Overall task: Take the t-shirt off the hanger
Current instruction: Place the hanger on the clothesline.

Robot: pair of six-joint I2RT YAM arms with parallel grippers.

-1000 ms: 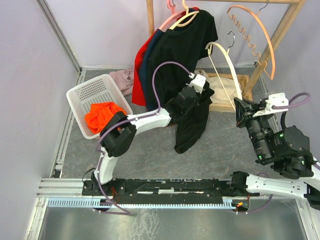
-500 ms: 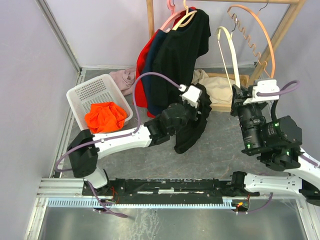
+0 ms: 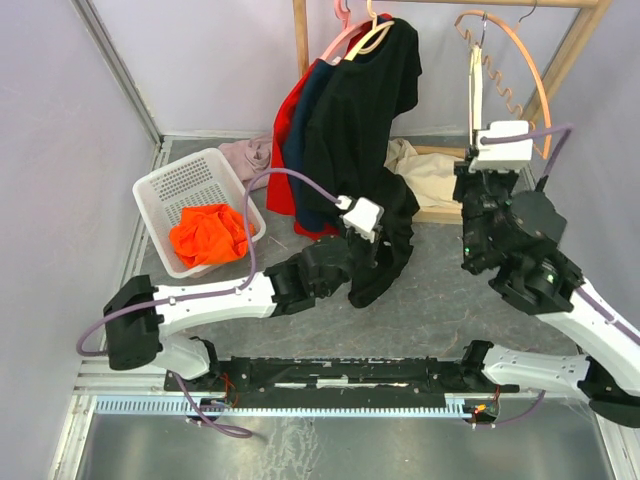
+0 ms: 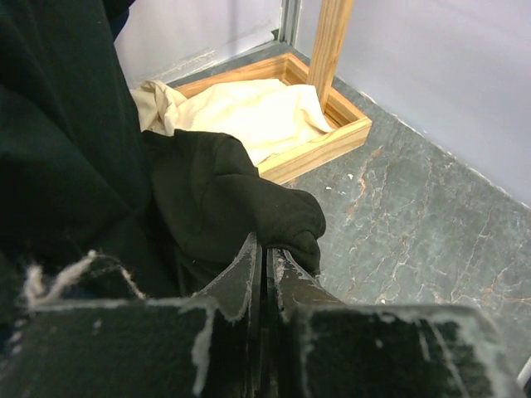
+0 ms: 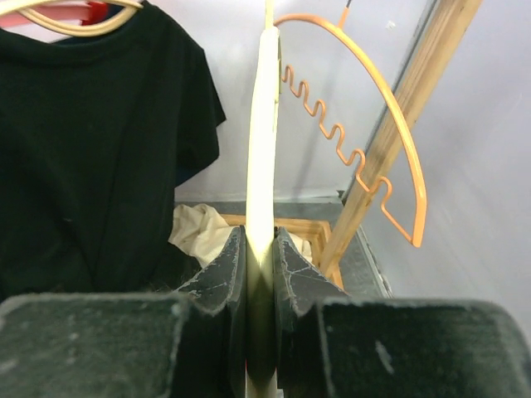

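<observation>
The black t-shirt (image 3: 384,262) droops in a heap from my left gripper (image 3: 383,238) to the floor, below the rack. In the left wrist view that gripper (image 4: 265,246) is shut with the t-shirt (image 4: 224,191) bunched at its fingertips. The bare cream hanger (image 3: 476,88) stands upright near the rail at the upper right, free of the t-shirt. My right gripper (image 3: 475,165) is shut on the hanger's lower part; the right wrist view shows the hanger (image 5: 264,124) clamped between the fingers of that gripper (image 5: 261,249).
Black (image 3: 360,100), navy and red shirts hang from the wooden rack (image 3: 300,35). An orange hanger (image 3: 522,52) hangs to the right. A cream cloth (image 3: 425,175) lies in the rack's wooden base. A white basket (image 3: 165,190) with an orange garment (image 3: 208,232) stands at the left.
My right gripper has raised the cream hanger up and back toward the rail, turning it edge-on. The left arm has risen and drawn back slightly, still holding the black t-shirt.
</observation>
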